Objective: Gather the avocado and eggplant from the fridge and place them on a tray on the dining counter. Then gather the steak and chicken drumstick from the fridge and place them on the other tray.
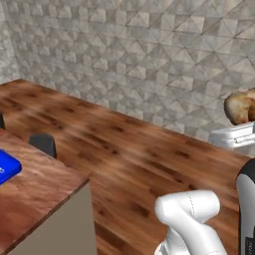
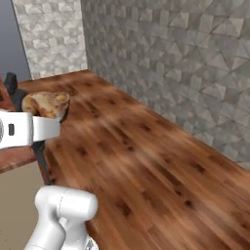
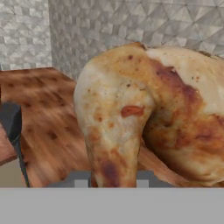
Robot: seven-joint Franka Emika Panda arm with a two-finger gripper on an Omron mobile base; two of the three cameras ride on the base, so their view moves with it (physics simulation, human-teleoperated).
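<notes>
The chicken drumstick (image 3: 144,113), clamped in the closed end effector (image 3: 109,178), hangs above wooden floor (image 1: 129,149) beside a grey tiled wall (image 2: 185,63).

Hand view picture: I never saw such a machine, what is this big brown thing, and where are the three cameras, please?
The machine is a white robot arm on a driving base. Two pictures come from cameras on the base, behind the arm to its left and right. The third camera sits on the hand and looks along the end effector. The brown thing is a cooked chicken drumstick, held in the closed end effector above a wooden floor. At the left stands a wooden counter with a blue object on it.
</notes>
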